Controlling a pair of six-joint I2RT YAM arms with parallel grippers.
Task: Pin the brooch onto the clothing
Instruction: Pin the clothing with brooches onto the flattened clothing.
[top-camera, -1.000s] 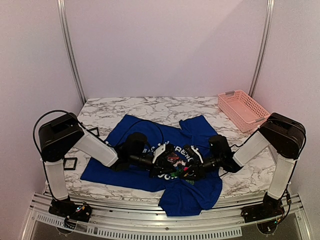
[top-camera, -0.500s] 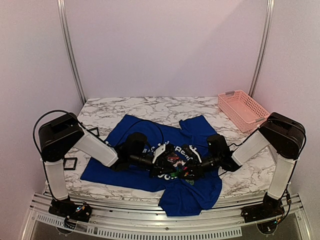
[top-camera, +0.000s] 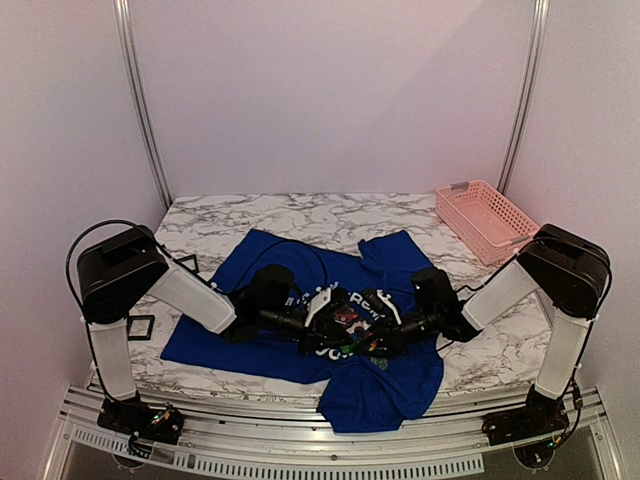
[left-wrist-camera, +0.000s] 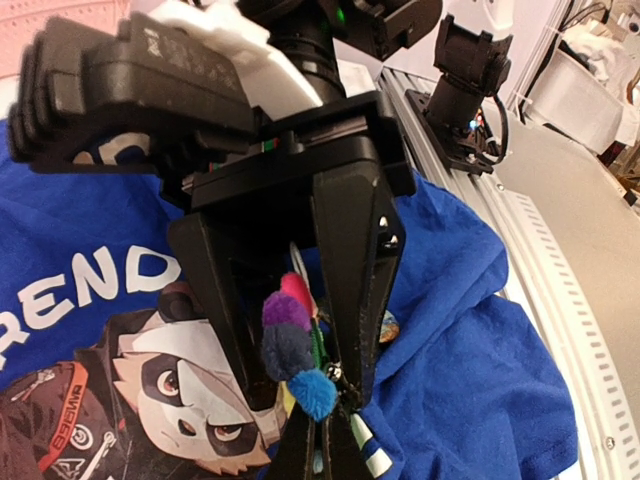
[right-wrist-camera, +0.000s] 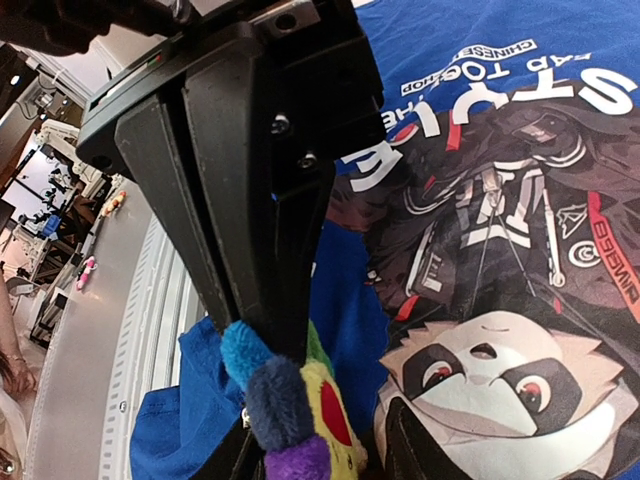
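Observation:
The blue T-shirt (top-camera: 400, 385) lies spread on the marble table, with its panda print and white lettering under both grippers. The multicoloured flower brooch (top-camera: 352, 344) is held just above the print between the two grippers. My left gripper (top-camera: 336, 338) comes in from the left and is shut on the brooch's lower edge near the pin (left-wrist-camera: 322, 425). My right gripper (top-camera: 370, 342) comes in from the right, its fingers pressed on either side of the brooch (right-wrist-camera: 300, 410). The brooch (left-wrist-camera: 290, 340) and shirt (left-wrist-camera: 470, 350) also show in the left wrist view.
A pink lattice basket (top-camera: 485, 220) stands at the back right. Two small black frame holders (top-camera: 140, 327) (top-camera: 187, 262) sit on the marble (top-camera: 300, 212) left of the shirt. One of the shirt's sleeves hangs over the front rail (top-camera: 300, 462).
My right wrist has shifted a little to the left, toward the left gripper. The brooch and the left arm stay where they were.

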